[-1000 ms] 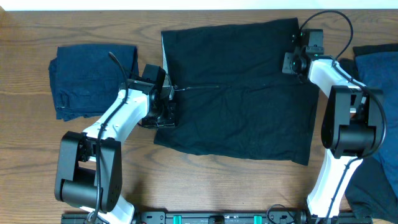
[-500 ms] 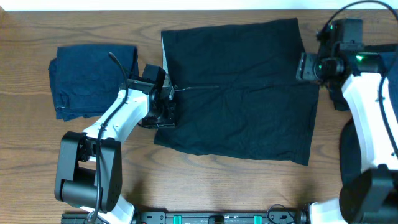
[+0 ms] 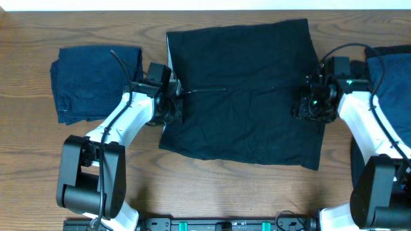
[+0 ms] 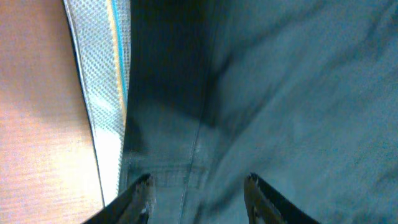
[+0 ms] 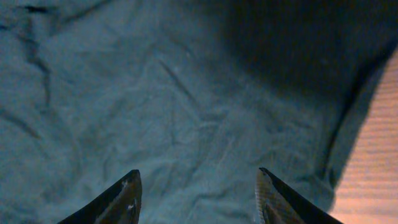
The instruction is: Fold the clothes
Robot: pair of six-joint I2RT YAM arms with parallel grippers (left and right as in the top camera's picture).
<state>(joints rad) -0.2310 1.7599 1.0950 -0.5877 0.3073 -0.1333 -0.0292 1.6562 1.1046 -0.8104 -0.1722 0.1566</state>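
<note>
I see the shorts flat on the desk, long axis left to right: left end effector spread over their waistband, right end effector spread over the opposite edge.

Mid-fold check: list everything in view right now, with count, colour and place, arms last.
black garment: one, black, spread flat at the table's centre
waistband strip: one, pale grey, along the black garment's left edge
folded garment: one, navy blue, left of the black garment
clothes pile: count unclear, navy blue, right edge, partly out of frame
table: one, brown wood, under everything
left gripper: one, black on a white arm, open at the black garment's left edge
right gripper: one, black, open over the garment's right edge
</note>
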